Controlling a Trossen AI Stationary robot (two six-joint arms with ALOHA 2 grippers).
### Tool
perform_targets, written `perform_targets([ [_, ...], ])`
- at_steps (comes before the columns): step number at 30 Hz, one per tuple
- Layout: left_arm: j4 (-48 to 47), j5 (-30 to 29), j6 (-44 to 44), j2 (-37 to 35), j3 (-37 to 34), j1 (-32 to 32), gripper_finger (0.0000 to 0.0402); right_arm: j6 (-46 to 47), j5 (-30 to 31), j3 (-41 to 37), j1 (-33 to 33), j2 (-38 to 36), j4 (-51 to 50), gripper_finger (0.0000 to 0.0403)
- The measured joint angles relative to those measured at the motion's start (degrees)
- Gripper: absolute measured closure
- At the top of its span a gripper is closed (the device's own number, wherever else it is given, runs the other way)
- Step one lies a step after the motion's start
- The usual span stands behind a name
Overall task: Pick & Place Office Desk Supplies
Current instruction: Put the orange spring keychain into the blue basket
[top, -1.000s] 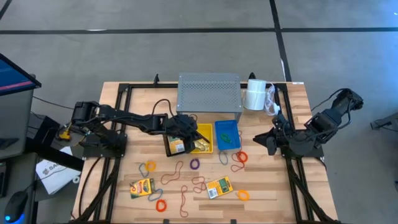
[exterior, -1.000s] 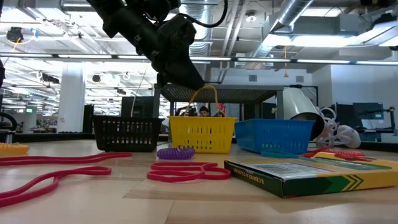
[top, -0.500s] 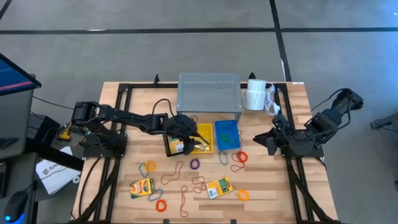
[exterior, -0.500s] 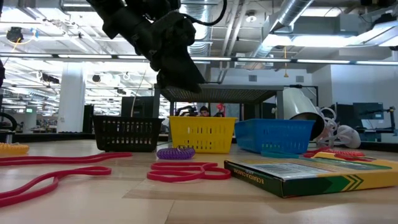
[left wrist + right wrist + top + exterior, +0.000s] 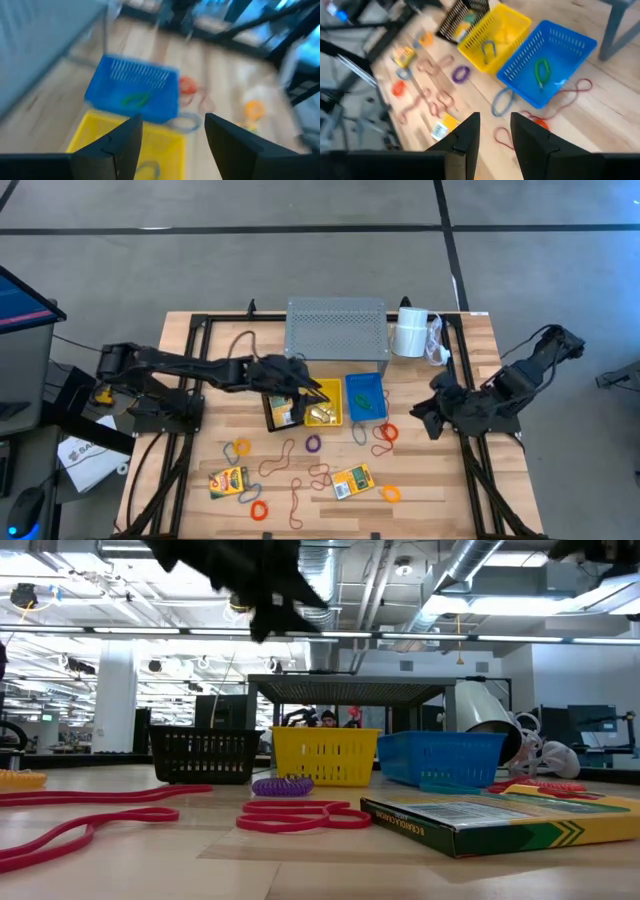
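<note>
Two changes: left gripper (image 5: 312,388) now raised above yellow basket (image 5: 327,402), fingers parted, empty; right gripper (image 5: 422,409) shifted, fingers slightly apart, empty.

Left gripper (image 5: 270,595) blurred & cut by top edge in low view; black basket (image 5: 281,411) partly hidden under arm.

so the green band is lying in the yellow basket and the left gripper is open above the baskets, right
Not quite. The green band lies in the blue basket, not the yellow basket; the right wrist view shows it plainly. The rest holds: the left gripper is open above the baskets.
</note>
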Motion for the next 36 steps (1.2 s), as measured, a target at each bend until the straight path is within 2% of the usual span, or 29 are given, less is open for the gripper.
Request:
perform_targets([
  [8,-3.39,9.05,-1.24,-11.67,0.03,-0.13,0.0193,-18.38,-6.12,0.00,-3.05,6.78,1.32,0.0296],
  [13,-5.25,9.86,-3.45,-17.22,-0.70,-0.48,0.0197,-27.45,-8.55,0.00,-5.49,12.41,1.61,0.0292],
  [17,-8.43,9.63,-3.55,-19.98,-0.72,-0.46,0.0199,-31.86,-10.54,0.00,-7.88,17.69,1.96,0.0271],
  [23,-15.64,9.33,-4.00,-21.98,-0.83,-0.48,0.0198,-35.20,-16.67,0.02,-10.91,25.79,2.56,0.0222],
  [28,-19.99,9.20,-4.94,-22.01,-0.81,-0.46,0.0203,-35.37,-18.36,-0.02,-11.53,31.36,2.02,0.0186],
  [32,-19.67,10.00,-4.96,-22.39,-0.81,-0.46,0.0206,-34.51,-18.88,-0.79,-11.77,34.17,4.74,0.0177],
  [36,-19.49,10.21,-4.94,-24.46,-0.81,-0.46,0.0211,-31.68,-19.79,-5.41,-12.15,34.05,11.03,0.0181],
])
